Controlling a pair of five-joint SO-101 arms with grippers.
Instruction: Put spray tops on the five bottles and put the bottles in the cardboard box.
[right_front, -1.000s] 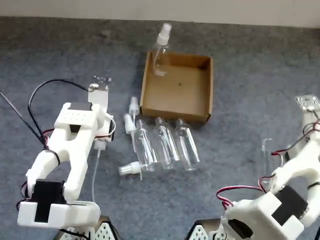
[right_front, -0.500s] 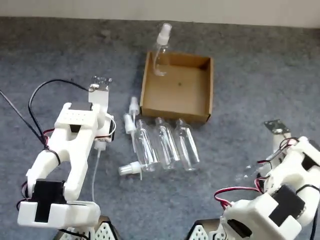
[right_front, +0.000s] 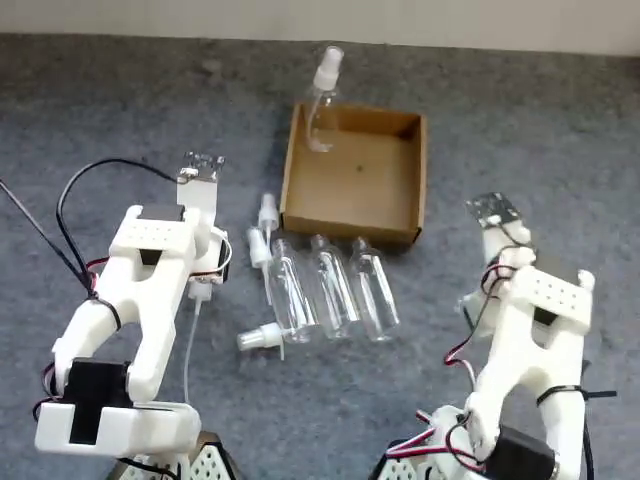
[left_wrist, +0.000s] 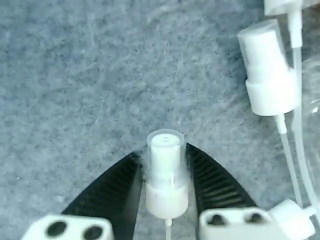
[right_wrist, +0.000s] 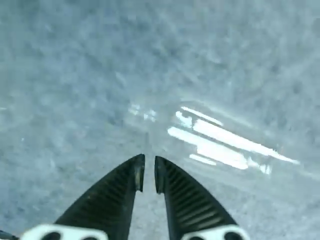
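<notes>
The left gripper (left_wrist: 165, 151) is clamped on a white spray top (left_wrist: 166, 175), one black finger on each side of it, with its thin tube trailing back toward the arm. In the high view this arm sits to the left of the cardboard box (right_front: 350, 228), low over the grey carpet (right_front: 100, 100). Two loose spray tops (right_front: 268, 210) (right_front: 258, 245) lie just beside the box's near left corner, and a third spray top (right_front: 260, 338) lies on its side near the bottoms of the bottles. Three clear bottles (right_front: 330, 288) lie side by side in front of the box, necks pointing toward its front wall. A fourth bottle (right_front: 318, 125), already fitted with a spray top, leans in the box's far left corner with its top sticking out over the rim. The right gripper (right_wrist: 149, 158) has its fingers drawn together to a thin slit and hangs low over the carpet, to the right of the box and the bottles. Just beyond its tips a glinting clear object (right_wrist: 220, 140) lies on the carpet; I cannot make out what it is.
</notes>
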